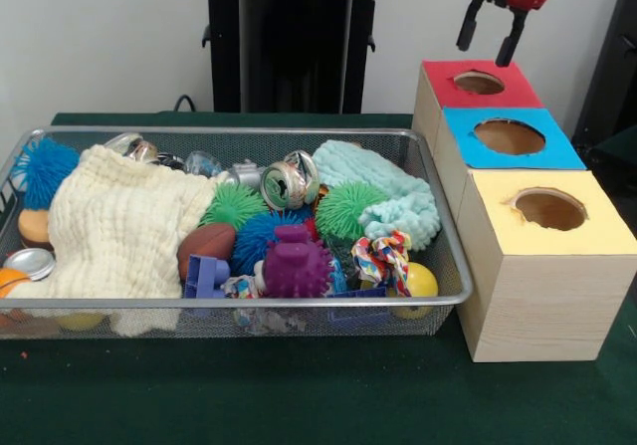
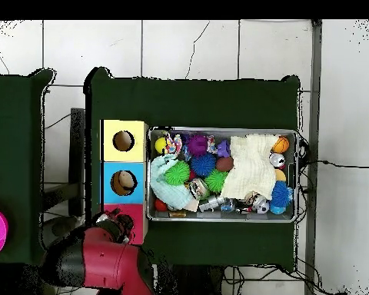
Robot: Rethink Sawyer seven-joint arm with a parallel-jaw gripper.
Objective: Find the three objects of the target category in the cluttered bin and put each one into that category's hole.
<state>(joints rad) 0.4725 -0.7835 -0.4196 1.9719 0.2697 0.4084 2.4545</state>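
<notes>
Green felt table (image 1: 299, 395) | wire-mesh bin (image 1: 438, 226) (spiky balls) | gripper (image 1: 490, 39) open

Bin (image 1: 453, 266) packed rim to rim: cream cloth (image 1: 119, 231) covers its left half, spiky balls (image 1: 296, 266) and cans (image 1: 284, 184) crowd the rest, no bare mesh between; open air above the yellow and blue boxes' holes (image 1: 548, 208).

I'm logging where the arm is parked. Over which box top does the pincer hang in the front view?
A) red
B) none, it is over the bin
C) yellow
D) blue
A: the open pincer hangs just above the red box, at the far end of the row from the yellow box.
</notes>
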